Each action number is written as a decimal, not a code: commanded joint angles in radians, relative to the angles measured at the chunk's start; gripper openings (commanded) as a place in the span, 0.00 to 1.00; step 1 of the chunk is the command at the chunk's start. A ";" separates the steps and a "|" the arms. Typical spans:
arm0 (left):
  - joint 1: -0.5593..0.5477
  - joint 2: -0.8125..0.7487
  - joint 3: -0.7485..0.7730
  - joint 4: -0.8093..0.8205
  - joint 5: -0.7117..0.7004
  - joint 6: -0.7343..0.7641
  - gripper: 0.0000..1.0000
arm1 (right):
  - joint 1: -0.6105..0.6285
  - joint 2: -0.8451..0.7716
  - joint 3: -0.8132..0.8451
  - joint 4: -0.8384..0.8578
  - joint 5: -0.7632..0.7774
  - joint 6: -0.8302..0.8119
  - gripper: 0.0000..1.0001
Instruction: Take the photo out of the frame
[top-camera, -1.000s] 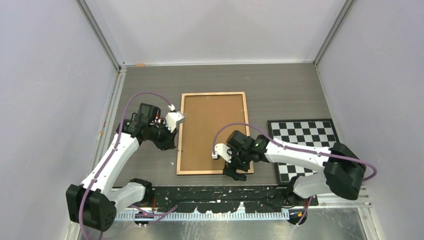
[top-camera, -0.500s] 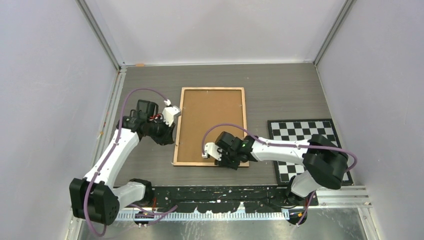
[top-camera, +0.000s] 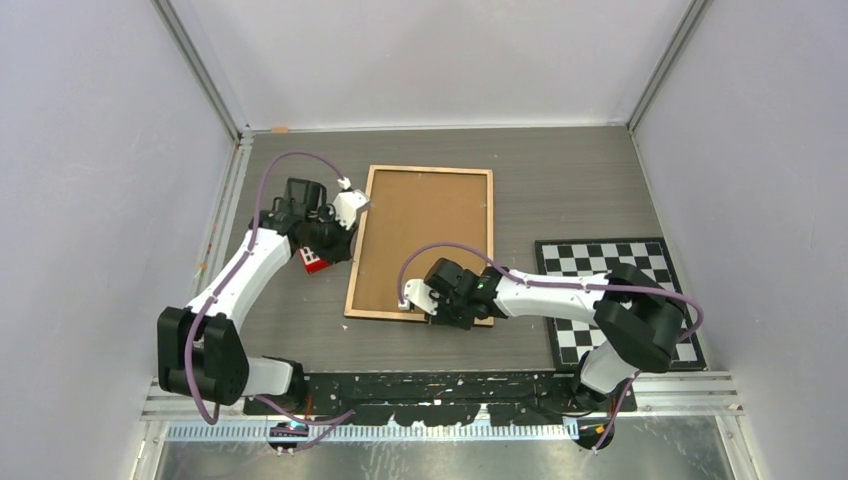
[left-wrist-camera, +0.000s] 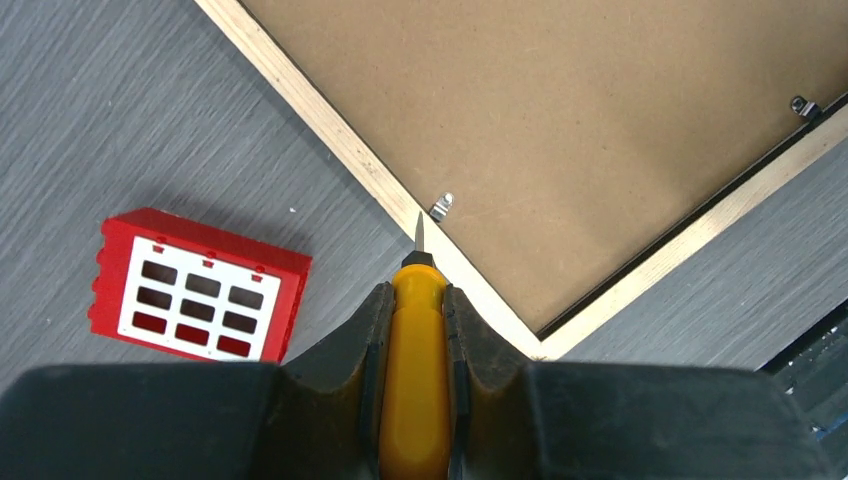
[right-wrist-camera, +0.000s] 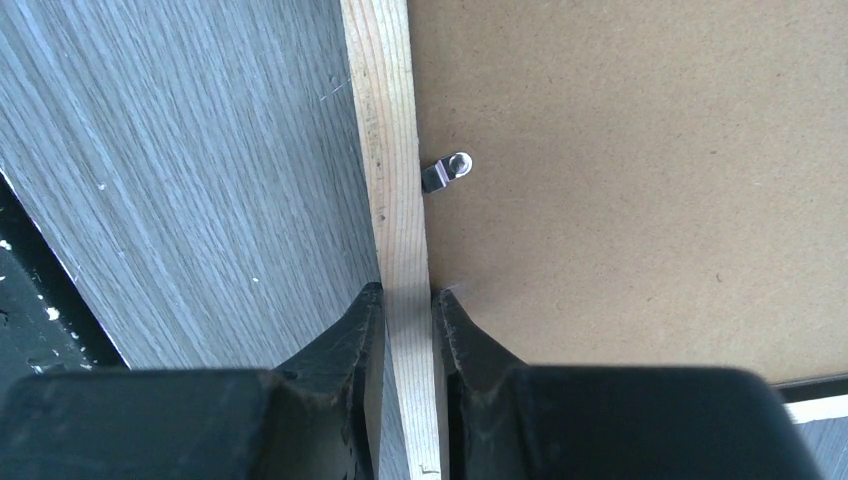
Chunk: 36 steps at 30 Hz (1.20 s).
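My left arm (top-camera: 238, 282) rises bent along the picture's left side, left gripper (left-wrist-camera: 418, 292) clamped on a yellow-handled tool (left-wrist-camera: 417, 380), while my right arm (top-camera: 550, 292) stretches leftward across the lower middle, right gripper (right-wrist-camera: 405, 297) pinching the wooden edge of the frame (right-wrist-camera: 393, 200).
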 joint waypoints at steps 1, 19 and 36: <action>-0.016 0.018 0.037 0.064 0.004 0.051 0.00 | -0.016 0.068 0.016 0.008 0.093 0.025 0.01; -0.056 0.055 0.008 0.137 -0.061 0.125 0.00 | -0.016 0.120 0.078 -0.043 0.122 0.068 0.01; -0.086 0.100 0.003 0.158 -0.116 0.155 0.00 | -0.016 0.127 0.086 -0.039 0.136 0.096 0.01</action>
